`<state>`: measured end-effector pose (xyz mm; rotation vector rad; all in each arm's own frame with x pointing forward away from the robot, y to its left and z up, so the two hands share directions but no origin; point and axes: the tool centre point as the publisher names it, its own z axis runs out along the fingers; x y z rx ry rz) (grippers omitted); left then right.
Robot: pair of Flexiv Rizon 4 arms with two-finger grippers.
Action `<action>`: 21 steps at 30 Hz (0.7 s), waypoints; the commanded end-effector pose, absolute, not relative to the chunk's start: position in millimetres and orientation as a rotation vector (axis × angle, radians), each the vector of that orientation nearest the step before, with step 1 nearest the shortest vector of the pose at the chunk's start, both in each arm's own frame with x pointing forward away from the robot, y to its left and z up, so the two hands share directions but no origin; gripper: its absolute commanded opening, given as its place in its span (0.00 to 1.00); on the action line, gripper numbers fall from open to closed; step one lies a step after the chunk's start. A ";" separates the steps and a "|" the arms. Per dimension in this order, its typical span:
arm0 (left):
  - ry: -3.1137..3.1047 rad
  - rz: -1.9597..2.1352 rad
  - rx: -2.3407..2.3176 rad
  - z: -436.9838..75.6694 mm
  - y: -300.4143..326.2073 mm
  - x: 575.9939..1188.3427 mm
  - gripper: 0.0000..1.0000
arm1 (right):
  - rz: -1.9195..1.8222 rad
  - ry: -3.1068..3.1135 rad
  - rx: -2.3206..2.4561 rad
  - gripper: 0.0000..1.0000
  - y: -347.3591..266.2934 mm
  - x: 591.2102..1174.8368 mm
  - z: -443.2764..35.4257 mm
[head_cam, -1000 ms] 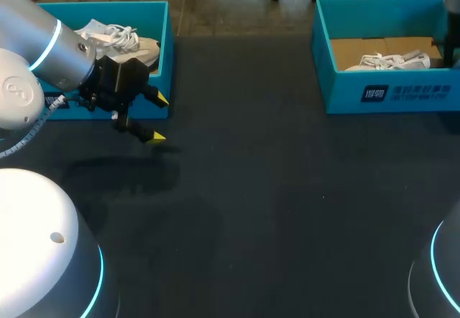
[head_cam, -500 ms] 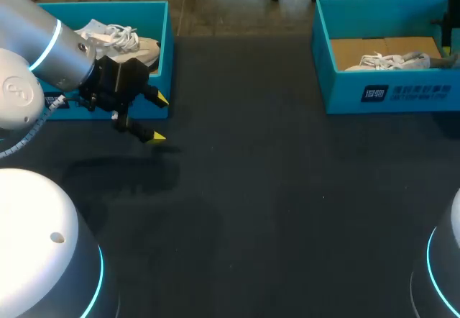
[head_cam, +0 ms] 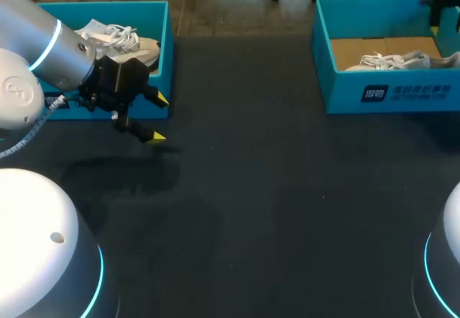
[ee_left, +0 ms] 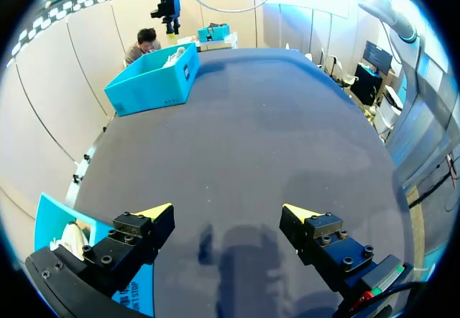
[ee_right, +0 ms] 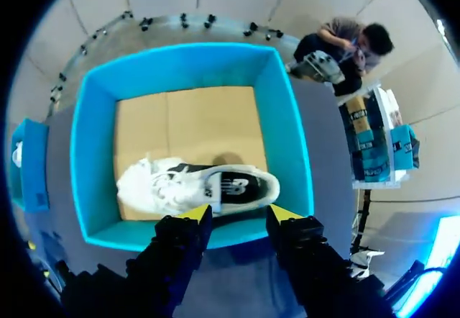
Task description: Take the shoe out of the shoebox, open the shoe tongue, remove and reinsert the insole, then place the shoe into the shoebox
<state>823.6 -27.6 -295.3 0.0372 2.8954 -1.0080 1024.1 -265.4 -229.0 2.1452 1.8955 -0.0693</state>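
A white shoe with a dark insole (ee_right: 194, 185) stands upright on the cardboard floor of the right blue shoebox (ee_right: 93, 152), near its front wall. My right gripper (ee_right: 241, 214) hangs well above that box, its fingers apart with nothing between them. In the head view this shoe (head_cam: 395, 60) shows inside the box (head_cam: 392, 91), and only a dark part of my right arm (head_cam: 437, 8) is visible at the far right. My left gripper (head_cam: 159, 119) stands open over the mat beside the left shoebox (head_cam: 167, 37), which holds another white shoe (head_cam: 115, 37).
The black mat (head_cam: 273, 188) spreads between the two boxes. In the left wrist view the right shoebox (ee_left: 154, 80) sits far ahead of the open left gripper (ee_left: 226, 214), and a corner of the left box (ee_left: 54, 224) is beside one finger.
My right arm has pulled up and away from the right shoebox, uncovering the shoe's heel end. The shoe stays in the box. The left arm has not moved.
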 end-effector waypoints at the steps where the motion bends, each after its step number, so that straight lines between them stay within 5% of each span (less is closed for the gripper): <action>1: 2.897 -1.005 0.039 -295.1 -27.3 823.6 1.00 | 0.007 1.940 2.073 0.54 -252.8 1010.5 -207.4; 13: 2.897 -1.005 0.039 -295.1 -27.3 823.6 1.00 | 0.050 2.025 2.011 0.62 -219.1 972.6 -180.4; 14: 2.897 -1.005 0.039 -295.1 -27.3 823.6 1.00 | 0.068 2.032 2.008 0.65 -216.7 969.5 -179.8; 15: 2.897 -1.005 0.039 -295.1 -27.3 823.6 1.00 | 0.093 2.056 1.990 0.88 -211.5 966.2 -179.1; 16: 2.897 -1.005 0.039 -295.1 -27.3 823.6 1.00 | 0.116 2.074 1.983 1.00 -208.1 965.6 -179.1; 21: 2.907 -1.048 0.334 -294.9 -18.8 825.6 1.00 | 0.121 2.080 1.988 1.00 -205.0 966.0 -181.8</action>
